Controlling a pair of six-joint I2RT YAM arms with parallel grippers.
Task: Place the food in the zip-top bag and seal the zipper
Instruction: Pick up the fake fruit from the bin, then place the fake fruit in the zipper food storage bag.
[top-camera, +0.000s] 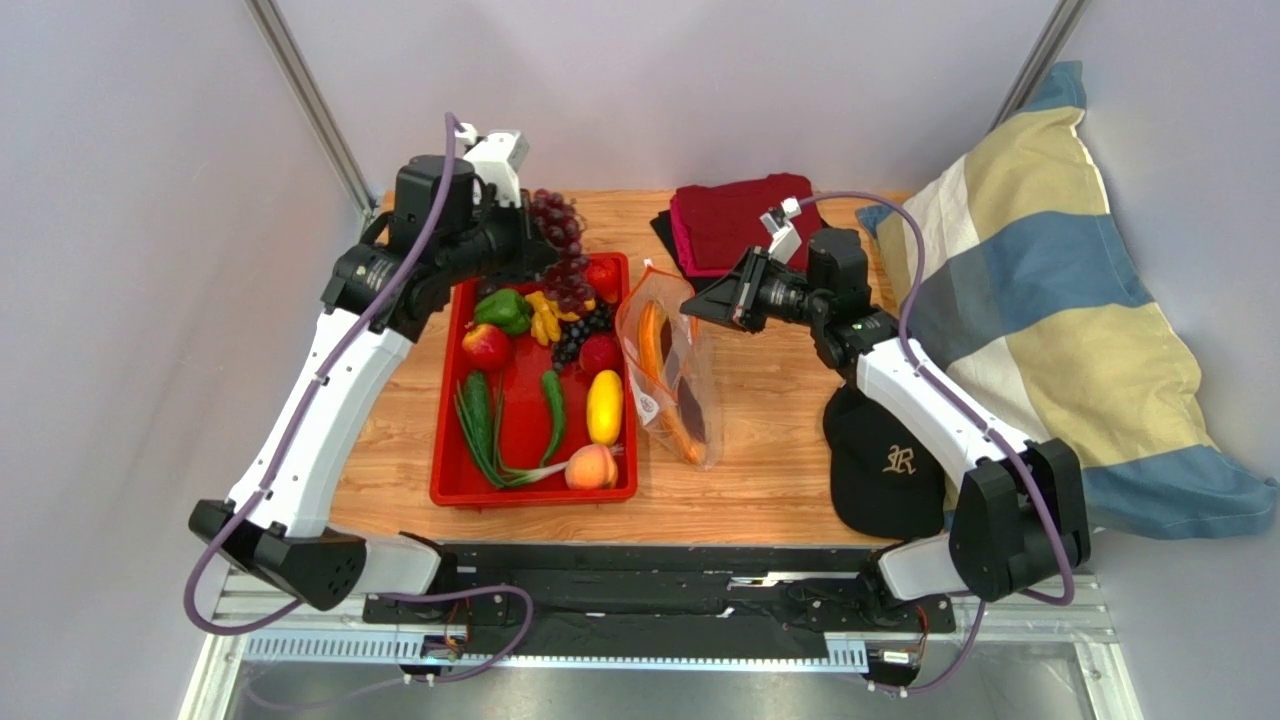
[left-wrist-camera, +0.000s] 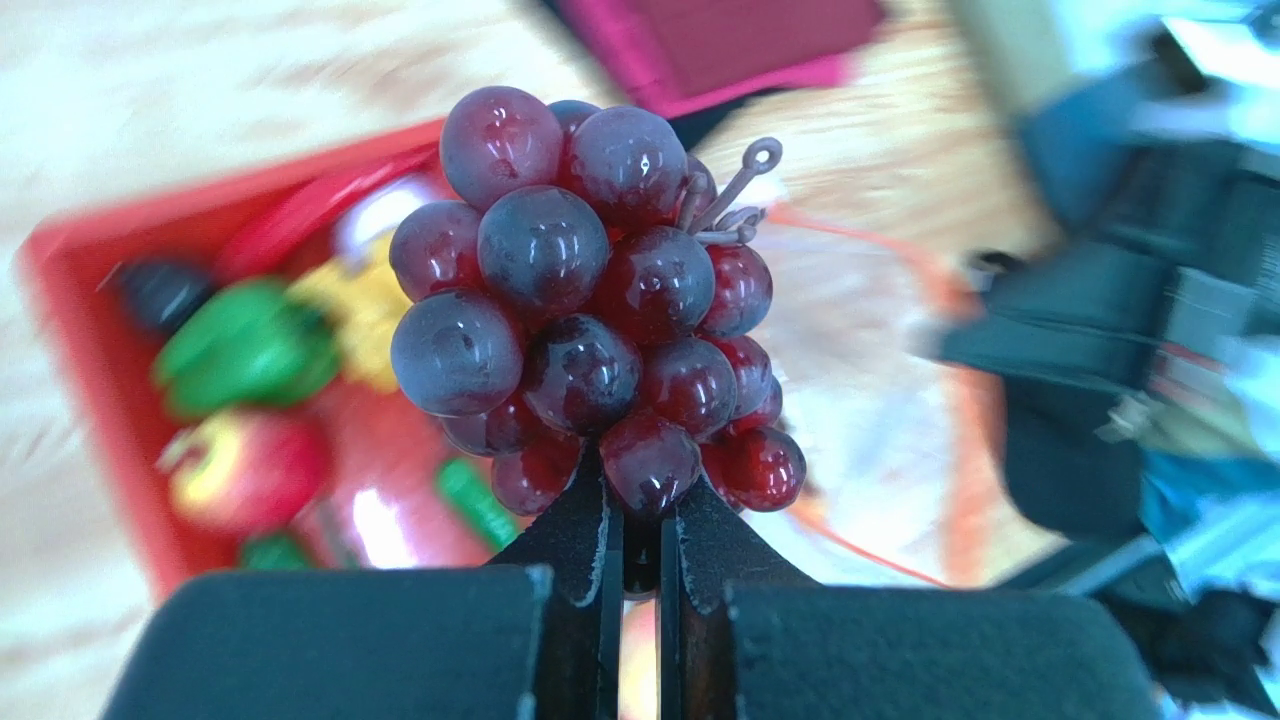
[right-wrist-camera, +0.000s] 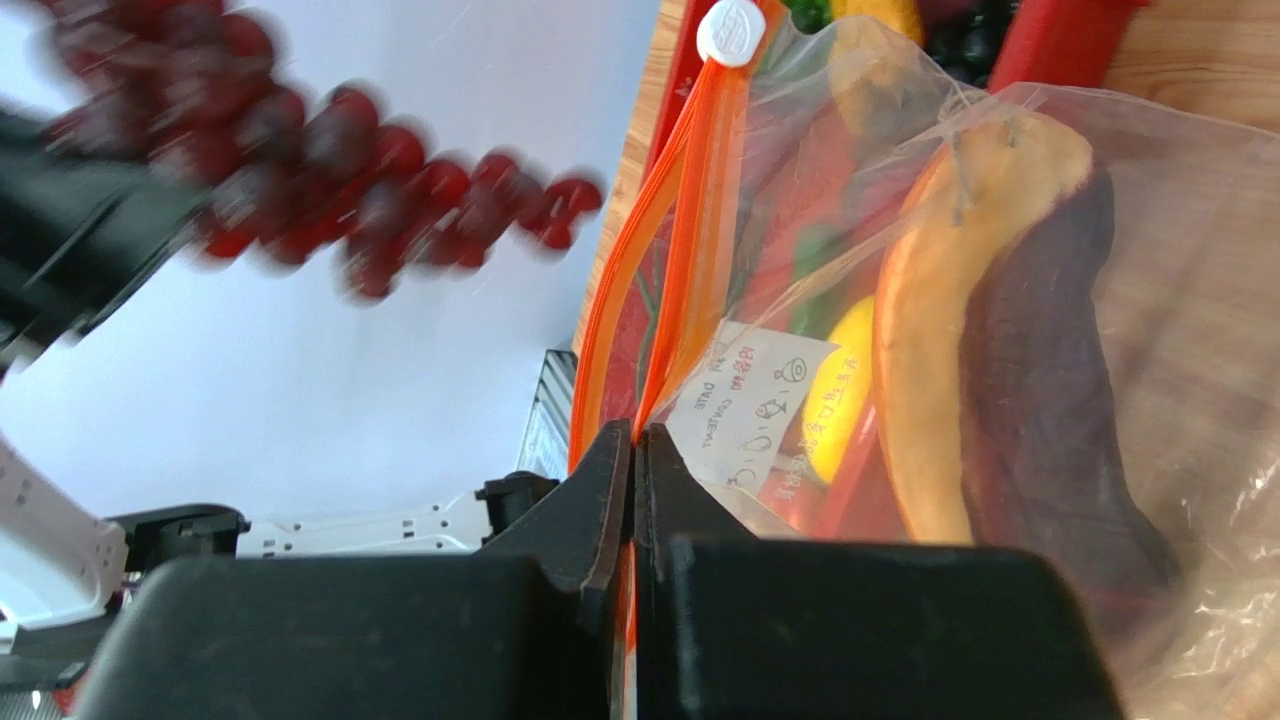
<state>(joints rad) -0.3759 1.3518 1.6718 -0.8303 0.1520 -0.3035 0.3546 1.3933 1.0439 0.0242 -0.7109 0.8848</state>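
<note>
My left gripper (left-wrist-camera: 642, 510) is shut on the upper part of a bunch of purple-red grapes (left-wrist-camera: 586, 300). It holds the bunch (top-camera: 562, 240) in the air over the far end of the red tray (top-camera: 451, 435). More food lies in the tray: a green pepper (top-camera: 504, 311), a red apple (top-camera: 484, 347) and a yellow lemon (top-camera: 604, 405). Right of the tray, the clear zip-top bag (top-camera: 676, 375) stands up with an orange and purple item (right-wrist-camera: 992, 390) inside. My right gripper (right-wrist-camera: 634, 443) is shut on one side of the orange zipper (right-wrist-camera: 684, 225), and the mouth gapes.
Folded dark red cloths (top-camera: 736, 218) lie at the back of the table. A black cap (top-camera: 887, 458) sits near the right arm's base. A striped pillow (top-camera: 1052, 300) fills the right side. Grey walls close in the back and left.
</note>
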